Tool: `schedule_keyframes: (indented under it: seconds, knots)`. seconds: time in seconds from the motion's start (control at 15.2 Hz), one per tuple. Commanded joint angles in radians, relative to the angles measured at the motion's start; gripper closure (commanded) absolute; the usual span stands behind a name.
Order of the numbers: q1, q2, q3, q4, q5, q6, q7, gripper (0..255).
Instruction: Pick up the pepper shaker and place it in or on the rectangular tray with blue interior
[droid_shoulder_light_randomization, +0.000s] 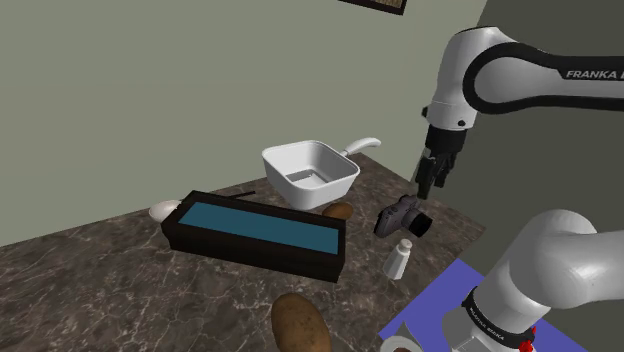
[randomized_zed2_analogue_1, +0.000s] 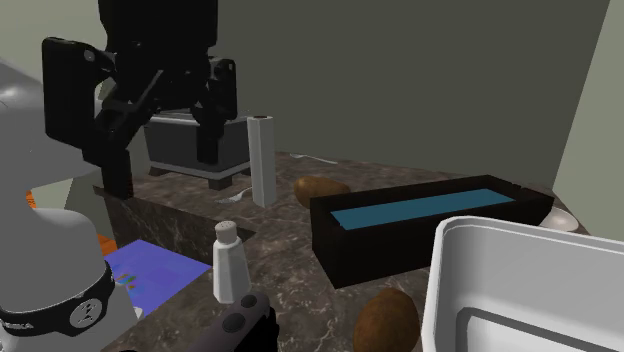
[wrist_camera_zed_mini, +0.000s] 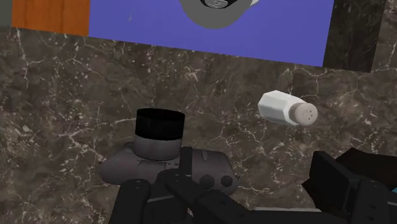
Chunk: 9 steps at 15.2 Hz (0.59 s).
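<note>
The pepper shaker (droid_shoulder_light_randomization: 400, 260) is a small white bottle with a holed cap, standing upright on the dark marble counter near its edge. It also appears in the second exterior view (randomized_zed2_analogue_1: 230, 262) and the wrist view (wrist_camera_zed_mini: 286, 108). The long black tray with blue interior (droid_shoulder_light_randomization: 260, 235) lies to the shoulder view's left of the shaker, and its blue floor (randomized_zed2_analogue_1: 420, 212) holds nothing. My gripper (droid_shoulder_light_randomization: 430, 183) hangs open above the counter, over a dark grey camera and beyond the shaker. Its fingers (randomized_zed2_analogue_1: 210, 130) stand apart with nothing between them, and the gripper (wrist_camera_zed_mini: 257, 184) is well clear of the shaker.
A dark grey camera (droid_shoulder_light_randomization: 403, 217) lies between gripper and shaker. A white square pan (droid_shoulder_light_randomization: 310, 172) sits behind the tray, with a potato (droid_shoulder_light_randomization: 338, 211) beside it and another potato (droid_shoulder_light_randomization: 300, 322) in front. A white roll (randomized_zed2_analogue_1: 262, 158) and grey box (randomized_zed2_analogue_1: 195, 145) stand at the far side. A purple mat (droid_shoulder_light_randomization: 450, 300) lies below the counter edge.
</note>
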Motion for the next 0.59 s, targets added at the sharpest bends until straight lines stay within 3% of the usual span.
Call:
schedule_keyframes:
  seconds: [0.0,0.4,0.53]
  knots:
    - [0.023,-0.060,0.024,-0.074,0.049,0.045,0.032,0]
    - [0.123,-0.171,0.120,-0.269,0.215,0.226,0.131,0]
    - [0.141,-0.176,0.136,-0.299,0.239,0.263,0.142,0]
